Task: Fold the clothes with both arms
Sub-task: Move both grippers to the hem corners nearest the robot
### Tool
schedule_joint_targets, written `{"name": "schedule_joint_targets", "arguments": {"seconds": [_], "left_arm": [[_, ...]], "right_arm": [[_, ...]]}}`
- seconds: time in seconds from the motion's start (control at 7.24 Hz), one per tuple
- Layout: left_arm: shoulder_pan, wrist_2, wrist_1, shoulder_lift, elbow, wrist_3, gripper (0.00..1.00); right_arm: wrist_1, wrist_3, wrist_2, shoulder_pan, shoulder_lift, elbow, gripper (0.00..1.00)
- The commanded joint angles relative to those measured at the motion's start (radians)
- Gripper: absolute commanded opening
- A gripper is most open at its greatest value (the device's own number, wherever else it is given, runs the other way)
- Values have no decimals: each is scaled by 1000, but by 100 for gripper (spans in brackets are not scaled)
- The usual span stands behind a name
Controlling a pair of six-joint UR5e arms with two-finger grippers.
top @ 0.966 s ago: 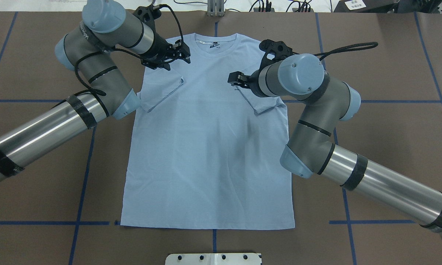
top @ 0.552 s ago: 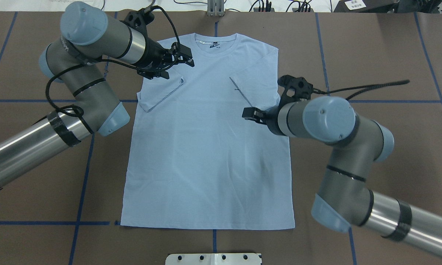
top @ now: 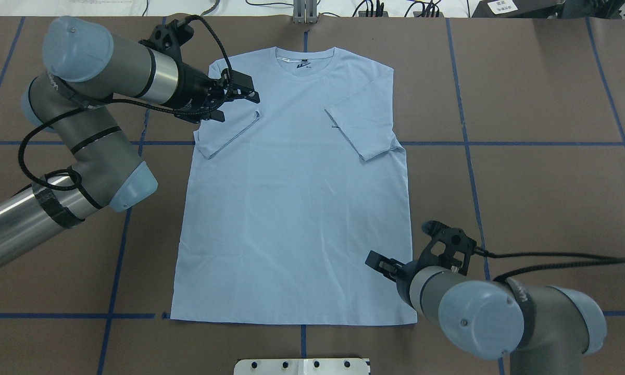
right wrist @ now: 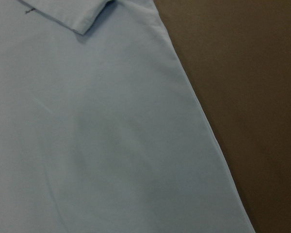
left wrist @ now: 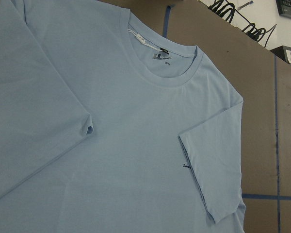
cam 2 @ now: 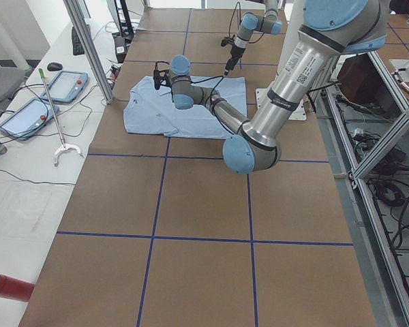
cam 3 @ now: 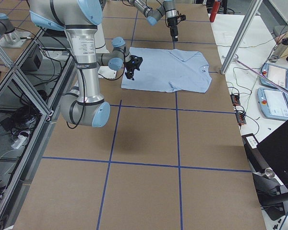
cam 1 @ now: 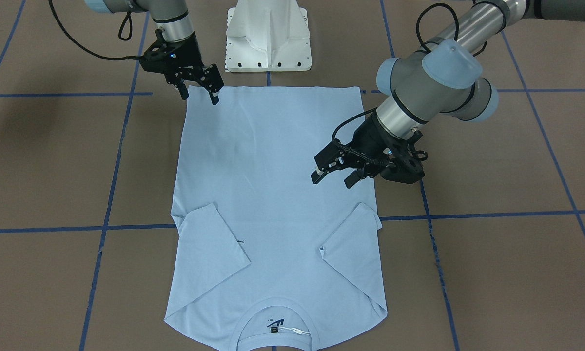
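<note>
The light blue T-shirt (top: 291, 208) is lying flat in the middle of the bench (top: 526, 182), collar away from the robot, both sleeves turned in over the chest. The left tool (cam 1: 332, 180) is hanging open and empty near the left sleeve (top: 229, 133), the right tool (cam 1: 199, 96) open and empty near the right hem corner. I'm thinking a pinch catching only the top layer, or one arm lifting ahead of the other, is going to drag a sleeve open and skew the fold

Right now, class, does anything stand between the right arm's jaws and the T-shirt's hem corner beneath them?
Nothing visible does. The right arm holds its open jaws over bare T-shirt cloth near the hem corner.
</note>
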State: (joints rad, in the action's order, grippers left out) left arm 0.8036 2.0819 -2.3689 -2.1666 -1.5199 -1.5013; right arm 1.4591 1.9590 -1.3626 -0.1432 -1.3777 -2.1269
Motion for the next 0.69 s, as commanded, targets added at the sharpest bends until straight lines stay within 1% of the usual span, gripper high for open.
{"name": "schedule_joint_targets", "arguments": {"seconds": [0.0,0.28,0.41,0.55], "left_arm": [[0,-2,-1,8,-2,0,99],[0,-2,0,8,-3,-2,99],[0,-2,-1,8,0,0,99],[0,-2,0,8,-2,-2,99]], "right_arm": [[105,141,45,106,-15,-7,80],[107,155,46,148,-15,33,80],[107,158,45,151,-17,45,77],[107,156,43,151,-17,50,72]]}}
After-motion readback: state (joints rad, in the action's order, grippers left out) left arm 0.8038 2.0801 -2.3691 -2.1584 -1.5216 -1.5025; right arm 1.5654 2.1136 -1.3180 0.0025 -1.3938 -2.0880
